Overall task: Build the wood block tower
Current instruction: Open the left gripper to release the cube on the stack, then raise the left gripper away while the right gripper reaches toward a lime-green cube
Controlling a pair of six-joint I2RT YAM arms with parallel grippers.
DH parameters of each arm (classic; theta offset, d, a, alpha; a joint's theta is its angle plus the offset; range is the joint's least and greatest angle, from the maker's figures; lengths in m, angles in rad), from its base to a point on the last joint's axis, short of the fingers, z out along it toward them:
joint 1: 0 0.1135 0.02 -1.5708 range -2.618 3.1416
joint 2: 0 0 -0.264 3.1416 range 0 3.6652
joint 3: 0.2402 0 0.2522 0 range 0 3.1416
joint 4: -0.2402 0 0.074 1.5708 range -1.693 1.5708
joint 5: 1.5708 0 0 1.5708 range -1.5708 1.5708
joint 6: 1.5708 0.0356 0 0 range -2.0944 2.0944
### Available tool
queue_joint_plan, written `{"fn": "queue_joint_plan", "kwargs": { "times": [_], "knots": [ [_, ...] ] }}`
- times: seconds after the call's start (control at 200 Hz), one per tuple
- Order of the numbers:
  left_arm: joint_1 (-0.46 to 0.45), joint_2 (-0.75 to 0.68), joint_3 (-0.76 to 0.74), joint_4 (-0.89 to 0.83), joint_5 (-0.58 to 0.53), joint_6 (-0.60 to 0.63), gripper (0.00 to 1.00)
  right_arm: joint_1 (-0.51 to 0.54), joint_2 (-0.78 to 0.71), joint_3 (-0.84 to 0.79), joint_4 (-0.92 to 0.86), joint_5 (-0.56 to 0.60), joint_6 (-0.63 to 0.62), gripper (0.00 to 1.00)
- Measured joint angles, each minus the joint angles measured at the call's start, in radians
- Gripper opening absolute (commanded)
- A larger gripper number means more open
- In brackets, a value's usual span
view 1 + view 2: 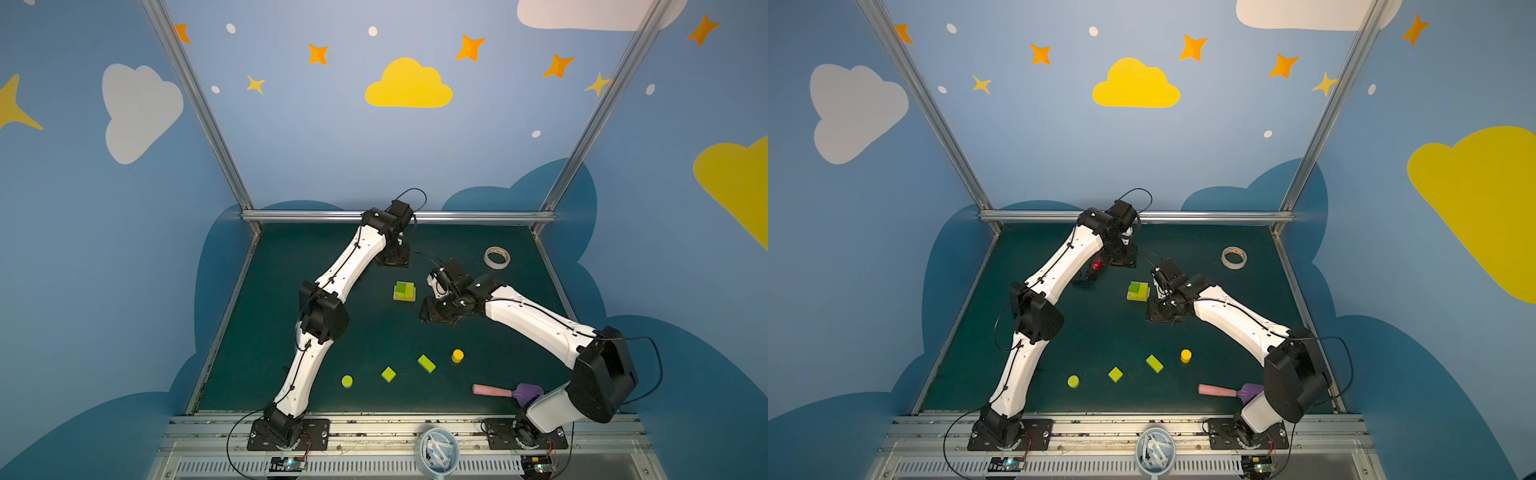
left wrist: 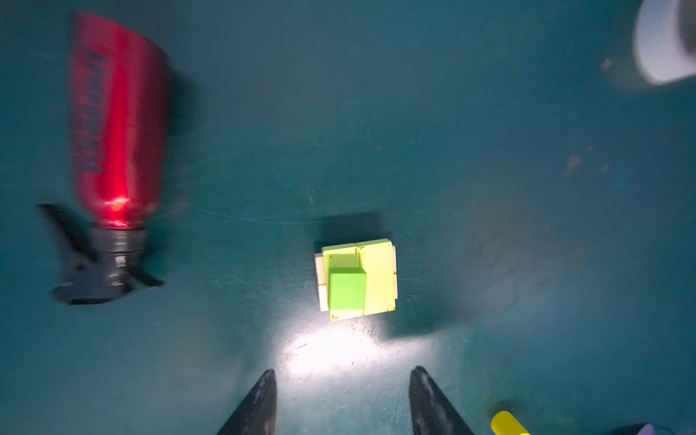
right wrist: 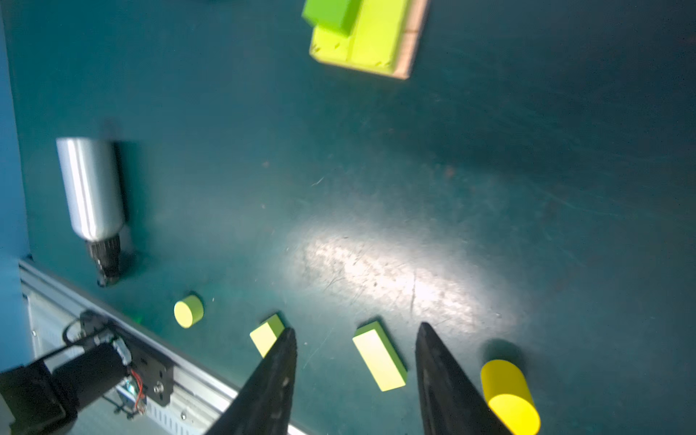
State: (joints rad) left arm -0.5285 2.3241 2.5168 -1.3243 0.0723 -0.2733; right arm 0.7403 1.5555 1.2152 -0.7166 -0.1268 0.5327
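Observation:
The tower [image 1: 404,291] [image 1: 1138,291] stands mid-table: tan bars at the bottom, lime-green bars across them, one green cube [image 2: 346,290] on top at one side. It also shows in the right wrist view as the tower [image 3: 371,41]. My left gripper [image 2: 344,373] hovers behind it, open and empty. To its right my right gripper [image 3: 357,328] [image 1: 430,311] is open with nothing held. Loose near the front lie a lime cylinder [image 1: 347,381], a lime cube [image 1: 388,374], a lime bar [image 1: 427,363] and a yellow cylinder [image 1: 457,355].
A red bottle-shaped tool [image 2: 116,124] [image 1: 1096,264] lies beside the left arm. A silver cylinder [image 3: 90,188] lies near the left wall. A white tape roll [image 1: 497,257] sits at the back right, a pink-handled purple tool [image 1: 498,390] at the front right.

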Motion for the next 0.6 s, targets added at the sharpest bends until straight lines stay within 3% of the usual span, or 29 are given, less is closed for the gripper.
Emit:
{"fn": "queue_joint_plan", "kwargs": {
  "times": [0.601],
  "knots": [
    [0.162,-0.862,-1.027,0.360,-0.040,-0.108,0.57,0.328,0.238,0.095,-0.093,-0.008,-0.179,0.61]
  ]
}}
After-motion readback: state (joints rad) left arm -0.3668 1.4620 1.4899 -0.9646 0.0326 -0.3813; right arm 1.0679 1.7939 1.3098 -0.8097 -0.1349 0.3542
